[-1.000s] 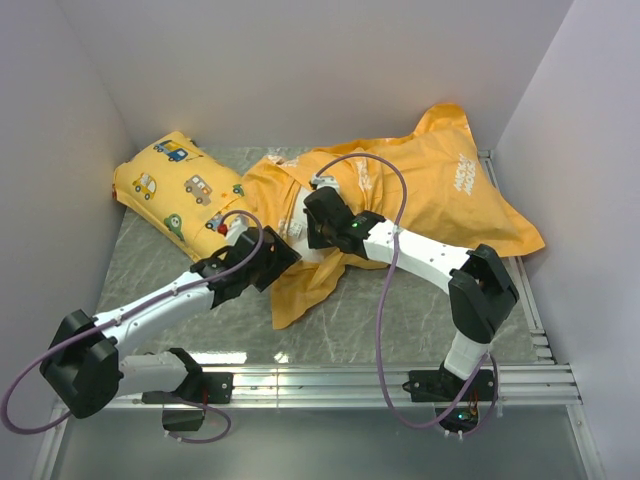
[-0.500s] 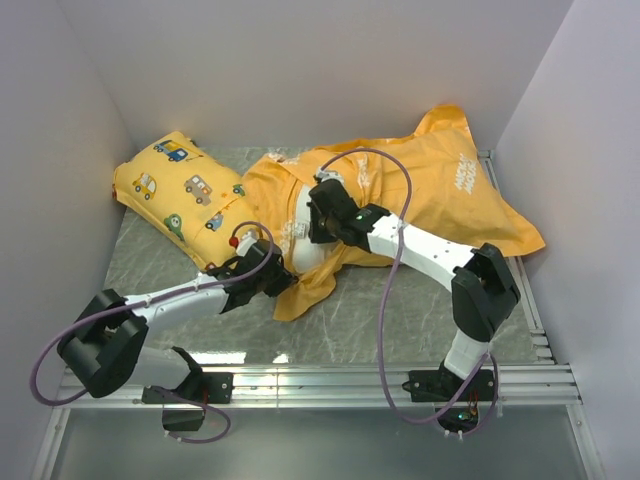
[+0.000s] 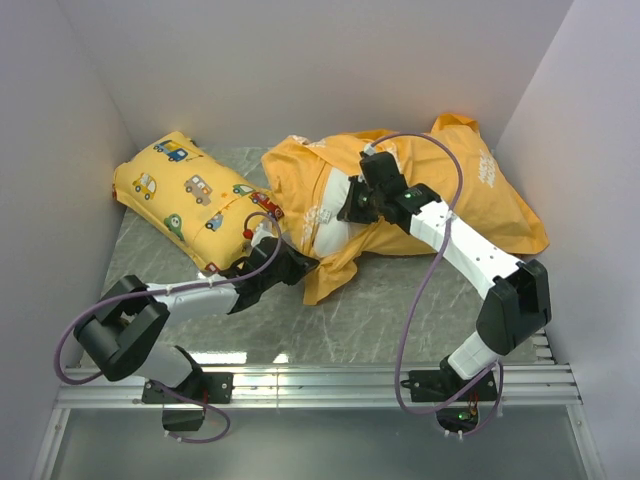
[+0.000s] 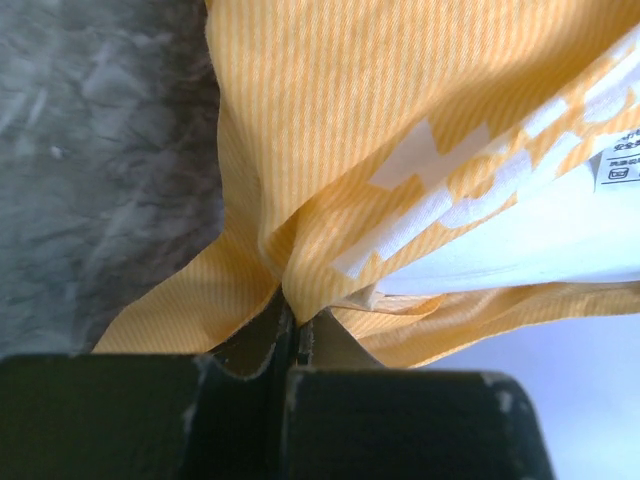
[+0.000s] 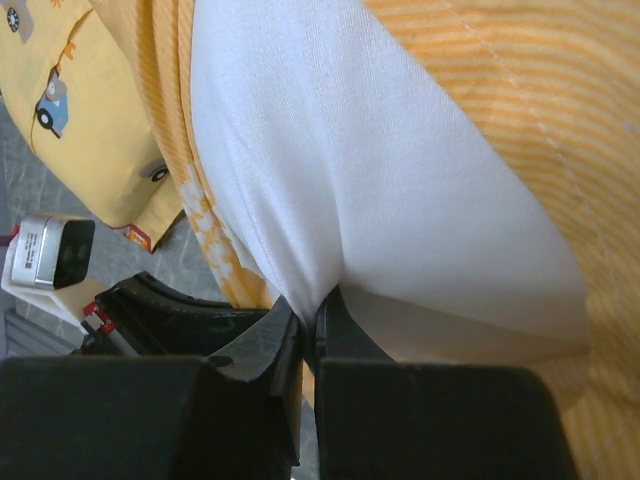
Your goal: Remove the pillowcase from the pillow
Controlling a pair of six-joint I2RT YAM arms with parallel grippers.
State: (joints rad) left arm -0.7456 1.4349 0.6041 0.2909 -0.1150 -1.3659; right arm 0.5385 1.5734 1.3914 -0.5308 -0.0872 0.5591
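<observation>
From where I stand, the large orange striped fabric pillowcase (image 3: pixel 470 190) sprawls over the middle of the grey marbled table (image 3: pixel 400 310) and out toward 2 o'clock, its open mouth turned toward 9 o'clock. The plump white pillow (image 3: pixel 328 215) shows bare through that mouth, with most of it apparently tucked inside. A smaller yellow pillow printed with little cars (image 3: pixel 175 185) lies at 10 o'clock, just beside the mouth. Both task pieces look light and thoroughly soft. The cover is thin, limp cloth that will bunch and stretch rather than slide as a sheet, and the pillow is squashy and will give under any pinch, so I would judge the sensible holds to be the loose hem at the opening for the cover and a good fold of the exposed white end for the pillow, pulled in opposite directions. That is roughly what I see. The left arm (image 3: pixel 190 297) lies low over the table, its elbow folded back at 8 o'clock and its forearm stretched toward 2 o'clock. The left fingers (image 4: pixel 270 340) are pressed together on a drooping orange flap at the mouth's near edge. The right arm (image 3: pixel 480 255) rises from 5 o'clock and reaches toward 11 o'clock across the cover. The right fingers (image 5: pixel 275 345) are clamped on a pucker of the white pillow fabric.
</observation>
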